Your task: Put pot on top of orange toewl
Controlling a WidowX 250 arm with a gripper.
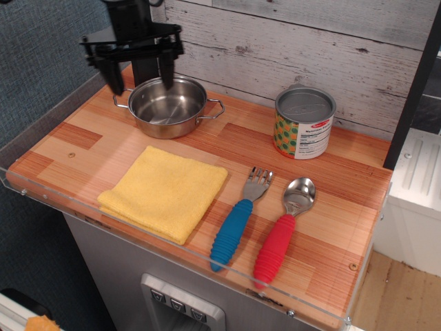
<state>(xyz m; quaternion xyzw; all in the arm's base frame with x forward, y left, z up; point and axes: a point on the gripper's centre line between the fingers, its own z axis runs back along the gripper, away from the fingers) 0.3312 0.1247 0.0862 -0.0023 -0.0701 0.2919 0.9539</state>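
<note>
Gripper (141, 78) spread, fingers apart, hanging over left rim of pot (167, 106); wooden counter (344, 207) bare at right; orange toewl (165, 192) flat at front, apart from pot; pot sits at back left, empty.

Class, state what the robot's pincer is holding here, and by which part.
Nothing. The pincer is open above the pot's left rim, gripping neither rim nor handle.
</note>
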